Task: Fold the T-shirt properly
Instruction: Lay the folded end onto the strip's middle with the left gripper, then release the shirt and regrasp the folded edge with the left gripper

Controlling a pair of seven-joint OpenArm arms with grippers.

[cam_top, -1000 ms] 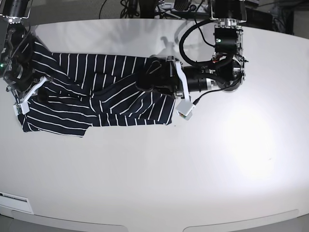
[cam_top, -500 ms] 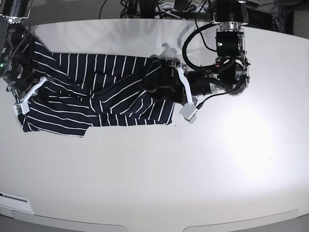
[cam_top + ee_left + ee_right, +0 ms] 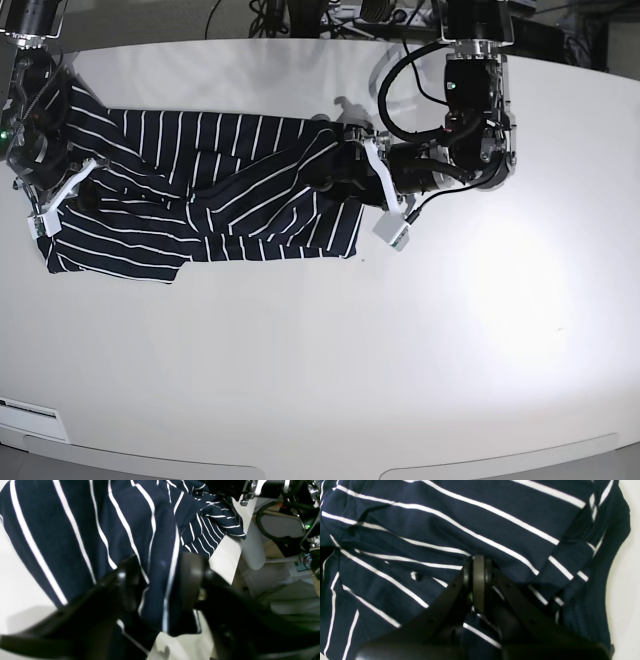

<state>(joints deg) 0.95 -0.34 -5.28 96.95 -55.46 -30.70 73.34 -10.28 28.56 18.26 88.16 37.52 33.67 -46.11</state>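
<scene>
The dark navy T-shirt with thin white stripes lies crumpled and partly folded across the table's back left. At the shirt's right edge, my left gripper is held up above the table. In the left wrist view, this gripper stands open, with a loose fold of the T-shirt hanging between its black fingers. The right arm is at the shirt's left end. In the right wrist view, my right gripper is shut, and wrinkles in the T-shirt run into its tips.
The white table stretches wide in front and to the right of the shirt. Cables and equipment sit beyond the far edge. The table's edge lies close behind the shirt's far hem in the left wrist view.
My left gripper has opened and come down a little at the shirt's right edge. The lifted cloth there has dropped flatter. The right arm has not moved.
</scene>
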